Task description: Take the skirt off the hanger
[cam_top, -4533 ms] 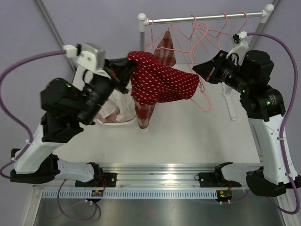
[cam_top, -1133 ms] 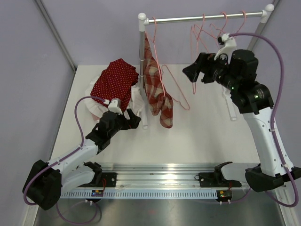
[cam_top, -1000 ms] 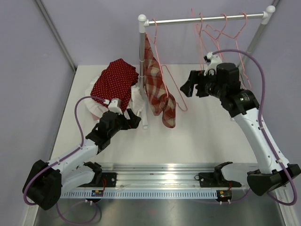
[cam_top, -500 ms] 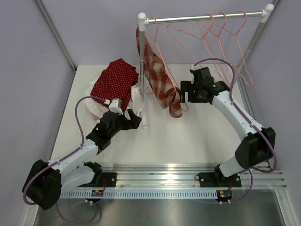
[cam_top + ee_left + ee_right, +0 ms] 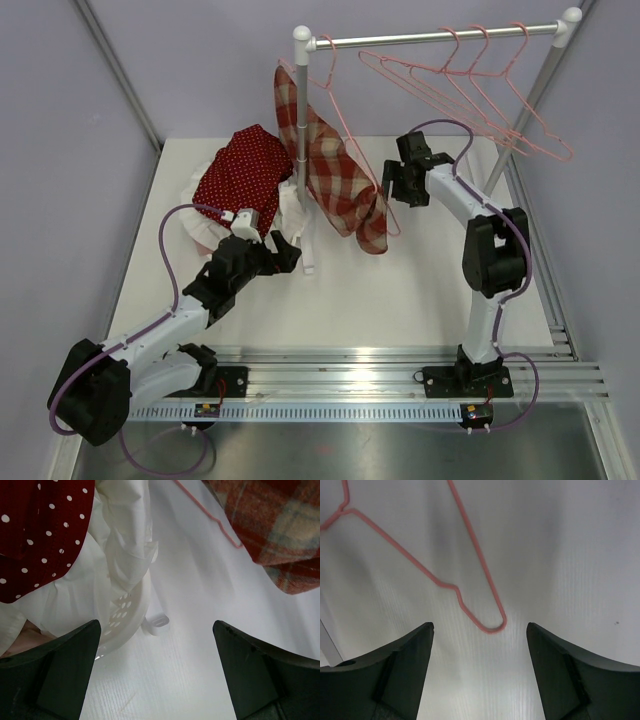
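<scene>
The red plaid skirt (image 5: pixel 335 185) hangs from a pink wire hanger (image 5: pixel 345 125) at the left end of the rail and swings out to the right. My right gripper (image 5: pixel 393 190) is just right of the skirt's lower edge. In the right wrist view it (image 5: pixel 479 627) stands open, and the hanger's lower corner (image 5: pixel 491 630) lies between its fingers without touching them. My left gripper (image 5: pixel 290 252) is low over the table, open and holding nothing. In the left wrist view the skirt's hem (image 5: pixel 270 525) is at the upper right, apart from that gripper (image 5: pixel 156 630).
A white basket (image 5: pixel 122 625) at the back left holds a red polka-dot cloth (image 5: pixel 240 175) and white cloth. Three bare pink hangers (image 5: pixel 480 75) swing on the rail (image 5: pixel 400 41). The rack's left post (image 5: pixel 300 110) stands in front of the skirt.
My right arm has dropped from the rail and reached left to the skirt's hanger, its jaws now open. The skirt and the bare hangers have swung rightward. The left arm has come down and opened its gripper.
</scene>
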Controlling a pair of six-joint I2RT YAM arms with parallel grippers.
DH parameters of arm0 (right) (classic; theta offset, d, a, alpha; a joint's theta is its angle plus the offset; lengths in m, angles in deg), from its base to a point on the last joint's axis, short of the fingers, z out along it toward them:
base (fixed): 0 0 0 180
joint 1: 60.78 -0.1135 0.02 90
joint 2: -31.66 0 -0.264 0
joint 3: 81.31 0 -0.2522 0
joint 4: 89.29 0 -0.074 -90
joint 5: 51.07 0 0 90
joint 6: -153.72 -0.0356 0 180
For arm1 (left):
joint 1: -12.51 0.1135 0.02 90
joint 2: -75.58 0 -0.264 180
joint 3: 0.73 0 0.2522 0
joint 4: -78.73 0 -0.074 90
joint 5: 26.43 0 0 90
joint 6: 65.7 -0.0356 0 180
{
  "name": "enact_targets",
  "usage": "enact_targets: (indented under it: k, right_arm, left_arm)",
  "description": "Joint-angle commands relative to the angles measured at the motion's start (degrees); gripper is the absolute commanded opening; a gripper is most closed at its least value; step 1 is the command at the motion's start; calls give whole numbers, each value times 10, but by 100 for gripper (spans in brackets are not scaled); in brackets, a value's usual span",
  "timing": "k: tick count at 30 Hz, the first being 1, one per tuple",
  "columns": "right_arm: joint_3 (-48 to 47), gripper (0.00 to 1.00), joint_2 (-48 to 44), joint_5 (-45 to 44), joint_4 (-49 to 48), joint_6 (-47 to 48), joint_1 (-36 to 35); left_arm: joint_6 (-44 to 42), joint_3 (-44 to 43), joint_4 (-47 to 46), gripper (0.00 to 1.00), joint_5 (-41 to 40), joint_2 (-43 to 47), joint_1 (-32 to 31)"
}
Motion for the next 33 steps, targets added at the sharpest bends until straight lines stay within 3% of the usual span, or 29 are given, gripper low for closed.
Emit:
enact_targets:
  k: [1, 11, 16, 21, 24, 31, 33]
  right_arm:
    - [-46, 81, 50, 23, -20, -7, -4]
    - [-82, 69, 121, 4, 4, -16, -5]
    - [-196, 68, 221, 5, 139, 4, -11]
    - [-249, 62, 276, -32, 217, 21, -38]
    - [-223, 61, 274, -46, 216, 17, -41]
    - [-86, 38, 217, 12, 181, -11, -44]
    - [-48, 37, 194, 18, 168, -17, -49]
  left_arm:
    - [-4, -10, -51, 99, 7, 0, -3]
    - [-2, 1, -66, 99, 6, 8, -3]
    - [1, 13, -80, 99, 6, 12, -3]
    - [3, 20, -91, 99, 4, 17, -3]
    - [4, 25, -95, 99, 3, 21, -3]
    - [5, 36, -105, 99, 2, 33, -3]
    - [5, 37, -106, 99, 4, 35, -3]
